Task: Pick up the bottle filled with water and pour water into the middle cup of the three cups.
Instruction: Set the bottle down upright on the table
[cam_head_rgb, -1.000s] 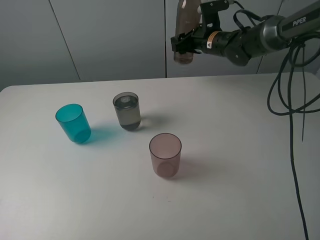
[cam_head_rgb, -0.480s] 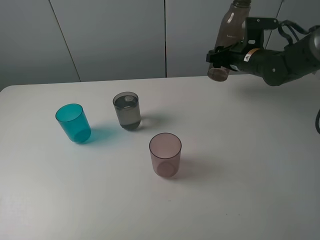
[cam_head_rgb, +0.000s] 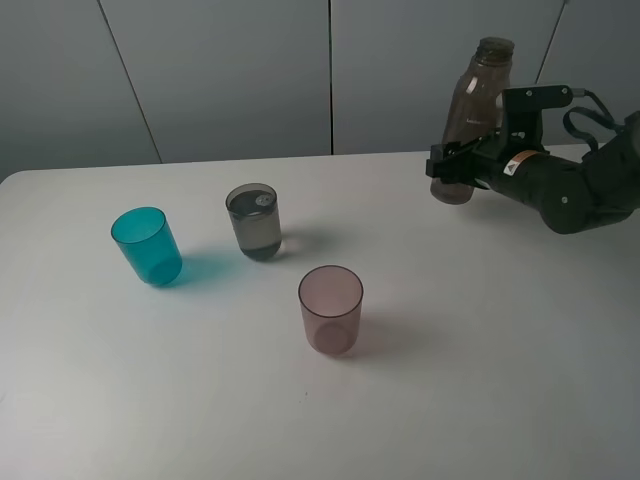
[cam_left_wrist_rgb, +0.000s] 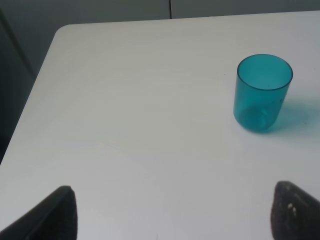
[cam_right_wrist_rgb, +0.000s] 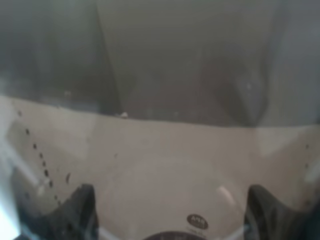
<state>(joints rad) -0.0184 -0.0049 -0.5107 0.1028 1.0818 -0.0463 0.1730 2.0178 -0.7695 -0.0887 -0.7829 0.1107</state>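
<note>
- Your right gripper (cam_head_rgb: 462, 168) had its jaws clamped on the lower body of the bottle (cam_head_rgb: 472, 110); the bottle stood nearly upright, neck up and open, lifted clear of the tabletop (cam_head_rgb: 480, 330) near its far right edge; the right wrist view was filled by the bottle's translucent wall, so nothing else could be read there.
- Your left gripper (cam_left_wrist_rgb: 172, 212) had its jaws spread wide and empty, their tips low over the tabletop with the teal cup (cam_left_wrist_rgb: 262, 92) well ahead of them.
- The middle cup (cam_head_rgb: 254, 222) stood upright between the teal cup and the pinkish cup (cam_head_rgb: 330, 309), well apart from the bottle; it looked to hold some water already.
- I judged the bottle stiff but smooth plastic, likely slippery where gripped; how much water was left inside I could not tell, so expect the weight to shift when you tilt it.
- The low hold you had suited carrying; a grip nearer mid-body would probably steady a pour better.
- The cups looked light and easy to knock over; keep the neck from touching a rim.
</note>
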